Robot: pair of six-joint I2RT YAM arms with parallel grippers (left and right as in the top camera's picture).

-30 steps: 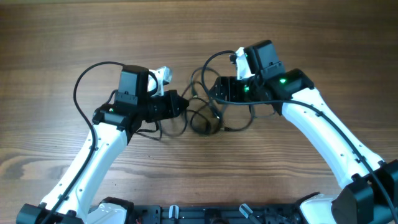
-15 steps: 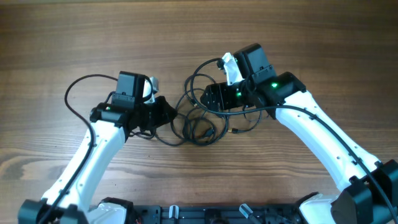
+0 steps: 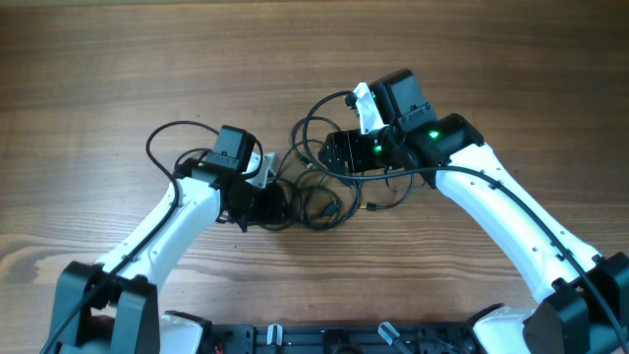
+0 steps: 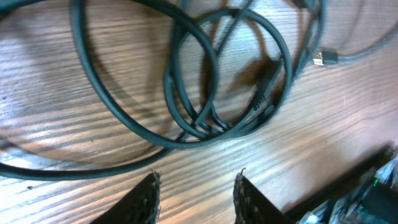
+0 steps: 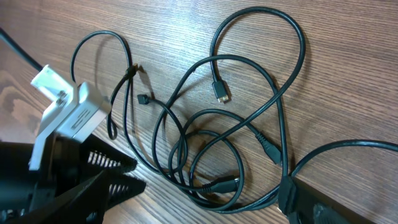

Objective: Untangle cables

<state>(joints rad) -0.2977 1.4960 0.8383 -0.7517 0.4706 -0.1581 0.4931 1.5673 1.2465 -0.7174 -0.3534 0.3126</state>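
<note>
- Two arms reach in over a wooden surface (image 3: 118, 59), and each carries one gripper.
- The cables (image 3: 316, 192) lie on the surface in one tangled heap of thin black loops, between the two grippers. How many separate cords make up the heap cannot be told.
- In the right wrist view the cables (image 5: 178, 155) show five plug ends. There is a small plug (image 5: 132, 71) at the upper left and a second small plug (image 5: 144, 98) just beside it. A metal-tipped plug (image 5: 221, 92) lies near the middle and a dark plug (image 5: 267, 148) to the right. A fifth plug (image 5: 227, 182) lies low in the heap.
- The left gripper (image 3: 268, 205) sits at the heap's left edge.
- In its own wrist view the left gripper (image 4: 196, 198) is partly open. Its two fingertips (image 4: 148, 198) stand apart with only bare wood between them, gripping nothing.
- Overlapping cable loops (image 4: 205, 130) lie just ahead of the fingertips. One metal-tipped plug end (image 4: 321, 58) lies at the upper right of that view.
- The right gripper (image 3: 341, 152) sits at the heap's far right side. It stands wide open and has no hold of a cord.
</note>
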